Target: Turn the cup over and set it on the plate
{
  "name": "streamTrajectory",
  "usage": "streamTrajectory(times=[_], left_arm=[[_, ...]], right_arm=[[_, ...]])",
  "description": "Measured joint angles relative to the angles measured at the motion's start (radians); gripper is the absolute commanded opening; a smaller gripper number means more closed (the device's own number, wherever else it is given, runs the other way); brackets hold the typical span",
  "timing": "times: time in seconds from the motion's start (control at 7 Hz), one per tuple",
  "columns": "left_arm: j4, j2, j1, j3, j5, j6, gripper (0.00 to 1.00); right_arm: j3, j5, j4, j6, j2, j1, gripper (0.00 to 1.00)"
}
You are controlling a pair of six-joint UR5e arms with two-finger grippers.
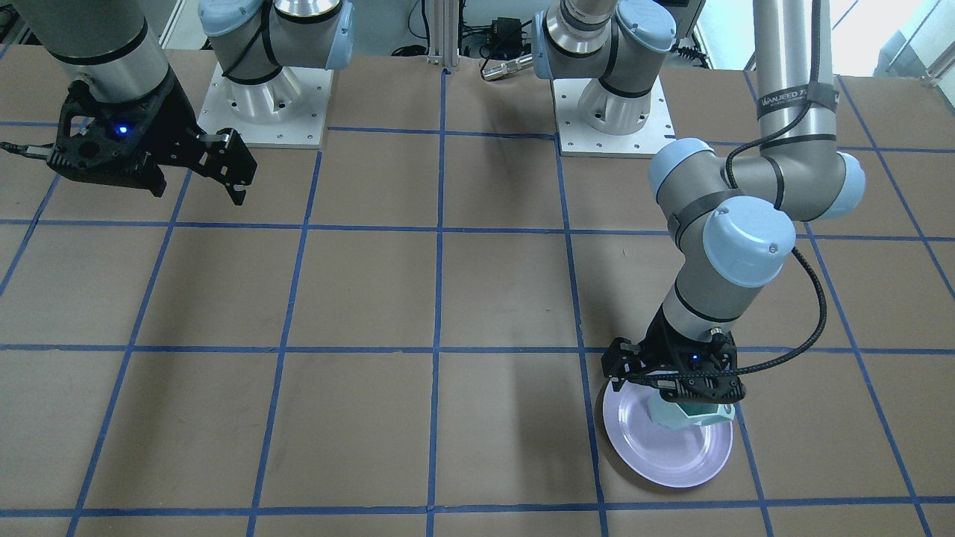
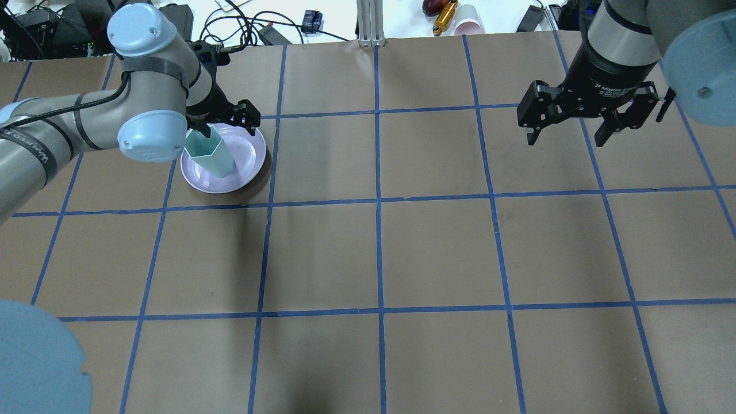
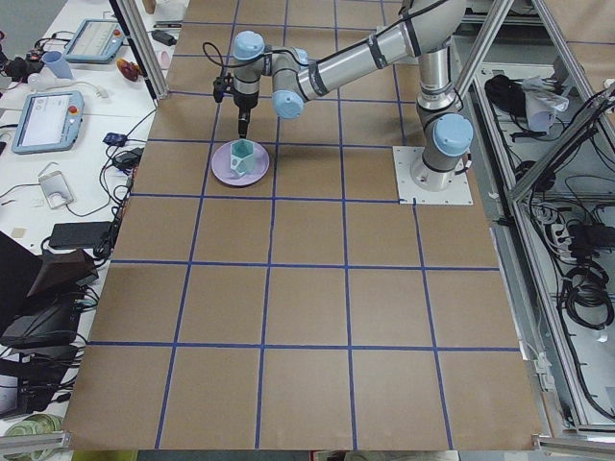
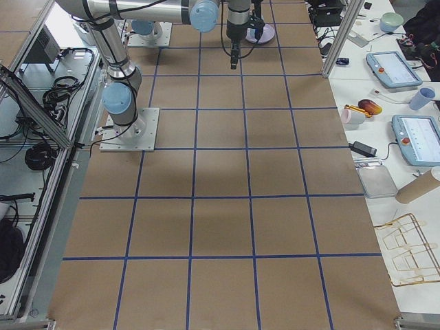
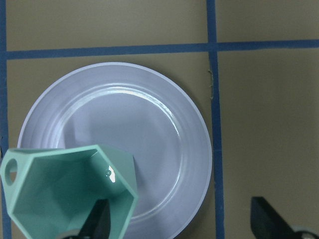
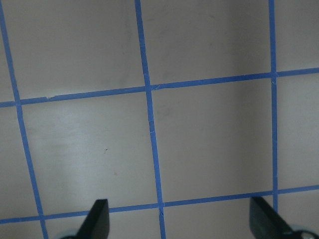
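Looking straight down from the wrist onto a brown paper-covered table [image 6: 214,139]. Blue tape lines [image 6: 149,114] split it into a grid of large squares, tilted slightly in the frame. Three vert. lines: one slanting down the far L edge, one near centre, one near the R edge. Two horiz. lines: one across the upper-mid area, rising toward the R, w/ a small nick near its L end; one low in the frame. At the btm edge, the right gripper [image 6: 182,221] shows only as two dark fingertips [image 6: 98,216], set wide apart, w/ bare table and the centre tape line between them. Soft grey shadows mottle the paper; a tiny dark speck sits L of centre.
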Motion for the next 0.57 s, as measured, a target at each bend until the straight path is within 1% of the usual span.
streamTrajectory(times=[0.29, 0.43, 0.57], left_arm=[[-0.22, 0.057, -0.001, 0.098, -0.002, -0.048, 1.0], [-0.314, 0.085, -0.002, 0.143, -0.005, -0.071, 1.0], [-0.385, 0.115, -0.002, 0.164, -0.006, -0.081, 1.0]], right_arm=[[0.0, 0.0, 0.0, 0.0, 0.0, 0.0, 1.0], [0.0, 0.0, 0.0, 0.0, 0.0, 0.0, 1.0], [0.0, 0.0, 0.0, 0.0, 0.0, 0.0, 1.0]])
